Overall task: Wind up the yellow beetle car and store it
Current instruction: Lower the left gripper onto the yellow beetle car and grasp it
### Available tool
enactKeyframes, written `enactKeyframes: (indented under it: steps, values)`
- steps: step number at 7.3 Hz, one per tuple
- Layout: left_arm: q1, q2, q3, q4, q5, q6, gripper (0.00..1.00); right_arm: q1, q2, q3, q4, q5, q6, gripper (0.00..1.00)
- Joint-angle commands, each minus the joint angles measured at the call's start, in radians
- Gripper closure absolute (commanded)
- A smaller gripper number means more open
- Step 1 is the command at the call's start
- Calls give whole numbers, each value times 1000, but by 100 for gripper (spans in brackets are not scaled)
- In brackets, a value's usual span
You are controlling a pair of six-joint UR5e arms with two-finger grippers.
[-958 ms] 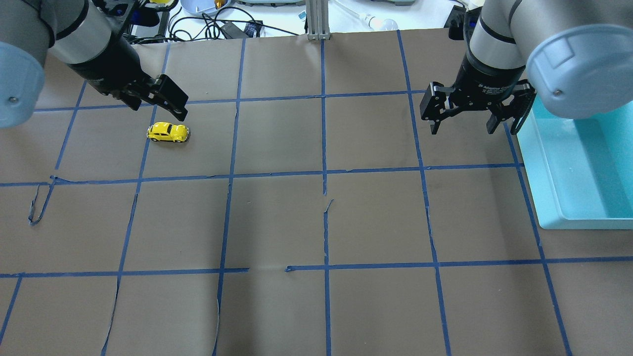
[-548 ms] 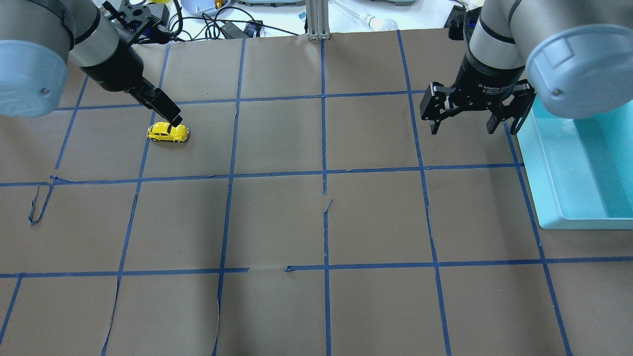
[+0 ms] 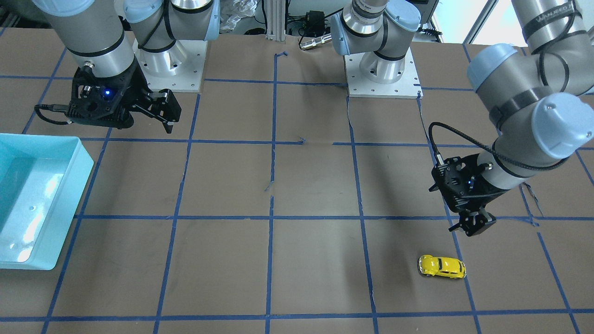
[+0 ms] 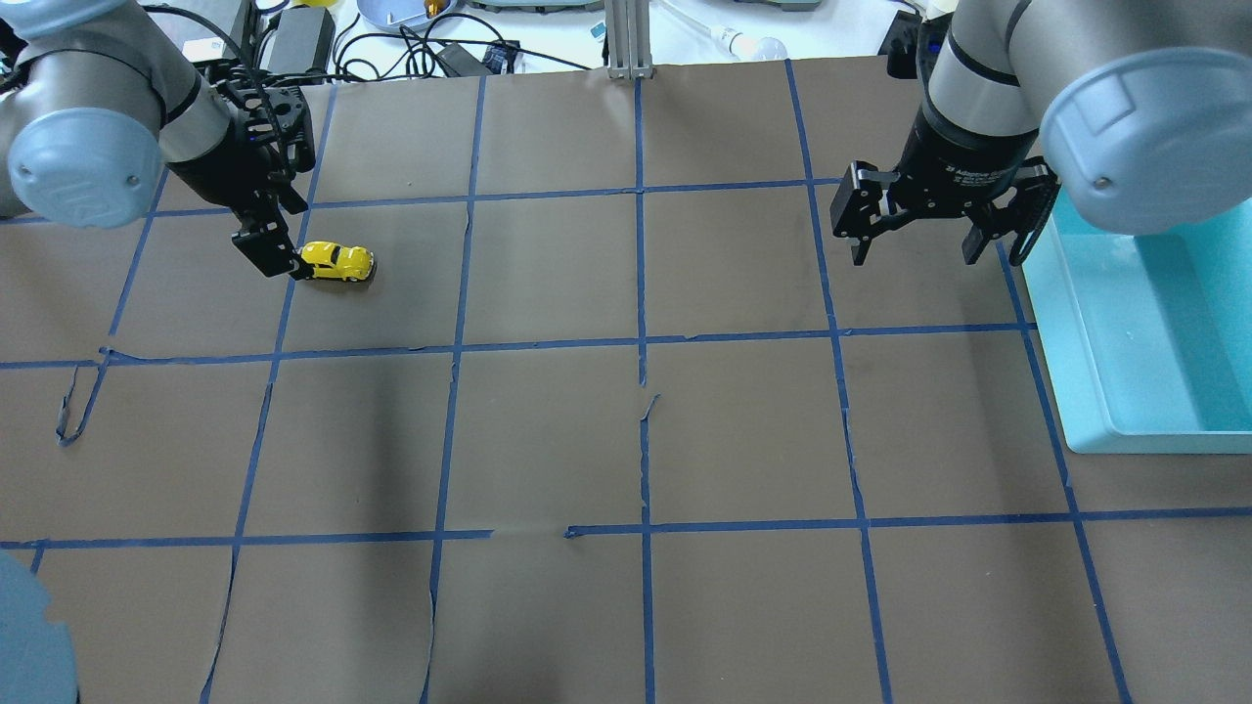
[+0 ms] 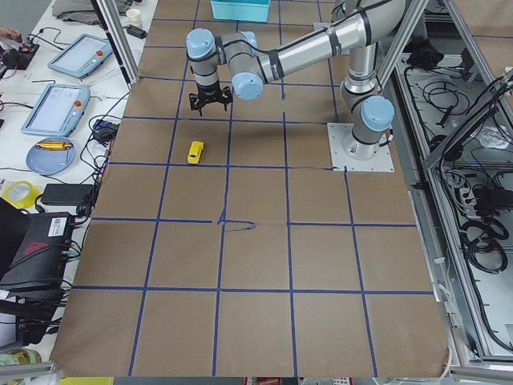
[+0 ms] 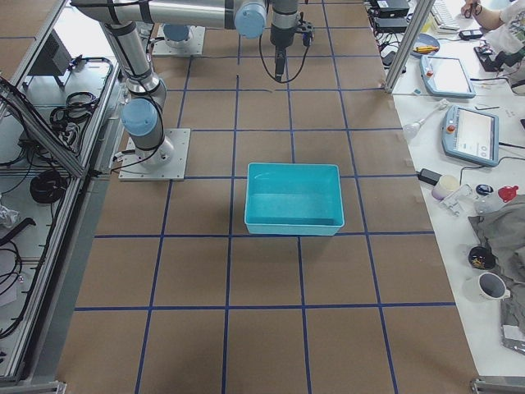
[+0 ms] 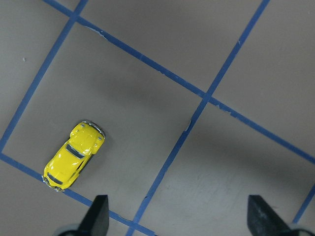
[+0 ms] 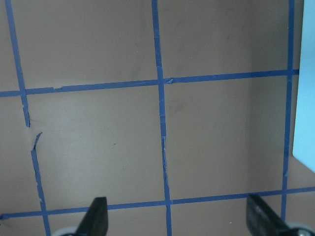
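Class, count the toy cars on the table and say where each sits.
1. The small glossy yellow beetle toy car stands on the brown table near the left gripper.

Small white lettering is printed on the black body of the right gripper (image 4: 916, 256); it appears to read "2F Adaptive Gripper". Dark lettering on the left arm (image 3: 550, 21) cannot be read.

table (image 4: 548, 440): brown paper cover | blue tape grid (image 4: 641, 293) all over it, torn in spots | aluminium post (image 4: 626, 39) at far edge, centre | white bench (image 4: 704, 34) beyond: cables (image 4: 411, 49), teach pendants (image 5: 53, 108) | even light, soft shadows
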Motion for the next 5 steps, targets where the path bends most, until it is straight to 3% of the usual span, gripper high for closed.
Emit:
enactKeyframes:
  steps: [1, 2, 5]
  values:
    - [3, -132, 13, 89, 7, 259, 0, 0, 0, 1, 0, 0, 2, 0]
    - [3, -169, 27, 125, 10, 403, 0, 0, 0, 1, 0, 0, 2, 0]
    - [9, -255, 128, 130, 53, 432, 0, 0, 1, 1, 0, -2, -2, 0]
